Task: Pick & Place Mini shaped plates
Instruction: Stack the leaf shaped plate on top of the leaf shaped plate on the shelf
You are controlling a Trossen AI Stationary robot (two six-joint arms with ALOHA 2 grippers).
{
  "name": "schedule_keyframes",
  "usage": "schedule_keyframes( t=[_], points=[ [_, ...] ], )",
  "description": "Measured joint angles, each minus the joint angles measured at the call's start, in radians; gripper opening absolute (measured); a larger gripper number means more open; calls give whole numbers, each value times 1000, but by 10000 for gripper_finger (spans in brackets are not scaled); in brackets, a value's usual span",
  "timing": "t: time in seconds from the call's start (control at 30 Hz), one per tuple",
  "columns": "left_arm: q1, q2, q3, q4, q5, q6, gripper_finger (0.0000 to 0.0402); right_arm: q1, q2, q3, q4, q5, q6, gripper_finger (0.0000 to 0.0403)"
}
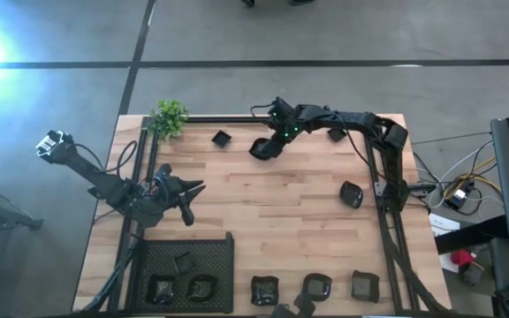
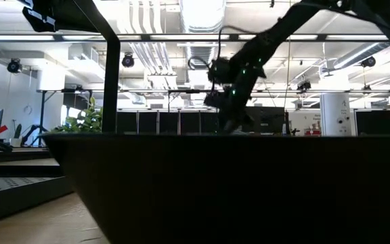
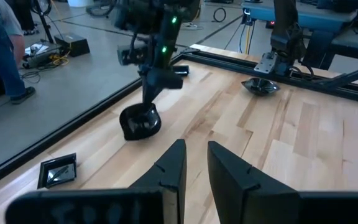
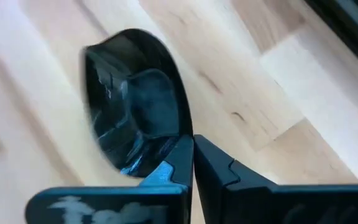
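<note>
Right gripper (image 1: 268, 147) found at the far middle of the table, fingers (image 4: 211, 167) clenched on the rim of a rounded dark plate (image 4: 132, 106). Plate noted tilted up on edge, hollow side facing the wrist camera, lower edge touching or just above the wood; which of the two could not be told. Long axis not determinable from any view.

Outward from the grip: a small square plate (image 1: 221, 138) lay just beside it toward the plant (image 1: 170, 117) at the far left corner. Another plate (image 1: 336, 134) sat beyond the gripper by the far rail, and one more (image 1: 351, 195) rested near the right-hand frame. Three plates (image 1: 315, 286) lined the near edge, right of the mesh tray (image 1: 226, 252), which held further dark plates (image 1: 201, 287). Nothing seen standing between the held plate and the open wood at mid-table (image 1: 281, 212).

Left gripper (image 1: 194, 186) hung over the left side of the table beyond the tray's far end, fingers (image 3: 169, 165) parted a little, gripping nothing.

A person's leg (image 3: 2, 43) observed on the floor beyond the table's far edge.
</note>
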Motion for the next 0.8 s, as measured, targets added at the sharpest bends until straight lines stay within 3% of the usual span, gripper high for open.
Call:
schedule_keyframes(
  t=[0.17,0.4,0.5,0.63,0.8],
  points=[
    [0,0,0,0,0,14,60,48,-93,0,5,4,-14,8],
    [2,5,0,1,0,32,60,149,-222,0,29,129,-29,8],
    [7,15,0,1,0,40,60,196,-263,0,63,133,-29,8],
    [25,39,0,25,-10,152,60,265,-286,0,128,153,-29,8],
    [54,67,13,118,-28,292,73,339,-286,2,169,258,-51,8]
  ],
)
